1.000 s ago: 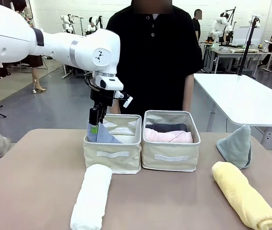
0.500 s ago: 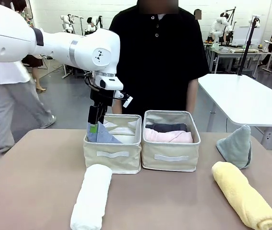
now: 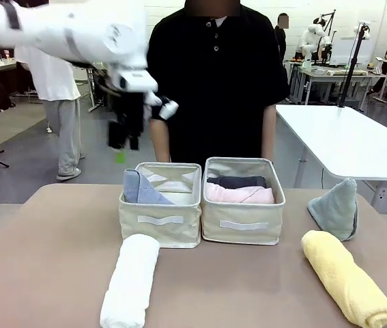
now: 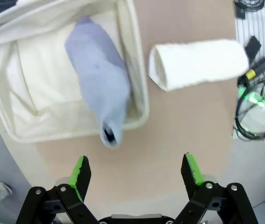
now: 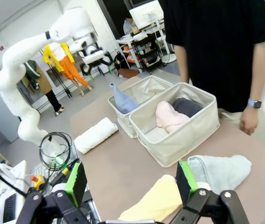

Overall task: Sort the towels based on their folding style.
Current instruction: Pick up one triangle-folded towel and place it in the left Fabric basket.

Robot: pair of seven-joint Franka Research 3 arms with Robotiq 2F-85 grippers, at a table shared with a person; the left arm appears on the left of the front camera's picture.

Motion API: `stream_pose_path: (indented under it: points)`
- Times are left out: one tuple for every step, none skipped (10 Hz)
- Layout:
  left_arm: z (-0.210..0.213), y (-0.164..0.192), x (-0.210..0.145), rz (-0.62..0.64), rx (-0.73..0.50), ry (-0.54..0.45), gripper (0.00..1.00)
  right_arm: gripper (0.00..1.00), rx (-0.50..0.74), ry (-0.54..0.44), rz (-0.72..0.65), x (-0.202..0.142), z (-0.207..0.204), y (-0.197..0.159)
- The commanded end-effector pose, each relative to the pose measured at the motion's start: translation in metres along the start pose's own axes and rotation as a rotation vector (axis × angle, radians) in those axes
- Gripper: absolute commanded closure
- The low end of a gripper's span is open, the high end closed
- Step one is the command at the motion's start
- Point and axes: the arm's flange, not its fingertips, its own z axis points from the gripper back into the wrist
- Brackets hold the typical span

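Note:
The lavender-blue cone towel [image 3: 138, 188] [image 4: 99, 79] leans in the left basket [image 3: 160, 220]. My left gripper [image 3: 121, 143] [image 4: 136, 169] is open and empty, lifted well above that basket. The pink [image 3: 237, 195] and dark grey [image 3: 237, 182] rolls lie in the right basket [image 3: 242, 225]. A white roll [image 3: 130, 280] [image 4: 197, 63] lies in front of the left basket. On the table's right lie the yellow roll [image 3: 347, 277] and the pale grey-green cone [image 3: 336, 208]. My right gripper [image 5: 131, 181] is open and held high, pointing across the table.
A person in a black shirt [image 3: 213, 82] stands at the far edge behind the baskets, one hand [image 5: 247, 123] hanging near the table. The brown tabletop [image 3: 50, 260] is bare at the left and between the white and yellow rolls.
My left gripper has let go of the lavender-blue towel, which stays in the left basket, and has risen up and to the left, blurred by the motion.

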Motion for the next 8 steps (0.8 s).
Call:
stream_pose_path:
  points:
    - [0.004, -0.051, -0.055, 0.027, 0.012, -0.014, 0.0, 0.0, 0.01, -0.012, 0.014, 0.001, 0.0, 0.0]
    - [0.002, -0.063, -0.076, 0.077, 0.028, -0.036, 0.0, 0.0, 0.01, -0.012, 0.014, 0.001, 0.0, 0.0]
    - [-0.005, -0.071, -0.099, 0.147, 0.038, -0.068, 0.0, 0.0, 0.01, -0.012, 0.014, 0.001, 0.0, 0.0]
    - [-0.013, -0.078, -0.117, 0.2, 0.029, -0.096, 0.0, 0.0, 0.01, -0.012, 0.014, 0.001, 0.0, 0.0]
    - [-0.02, -0.085, -0.131, 0.252, 0.032, -0.1, 0.0, 0.0, 0.01, -0.012, 0.014, 0.001, 0.0, 0.0]
    - [-0.022, -0.089, -0.138, 0.291, 0.035, -0.102, 0.0, 0.0, 0.01, -0.012, 0.014, 0.001, 0.0, 0.0]
    - [-0.021, -0.086, -0.13, 0.313, 0.046, 0.011, 0.0, 0.0, 0.01, -0.012, 0.014, 0.001, 0.0, 0.0]
    - [-0.017, -0.08, -0.146, 0.244, 0.004, -0.071, 0.0, 0.0, 0.01, -0.012, 0.014, 0.001, 0.0, 0.0]
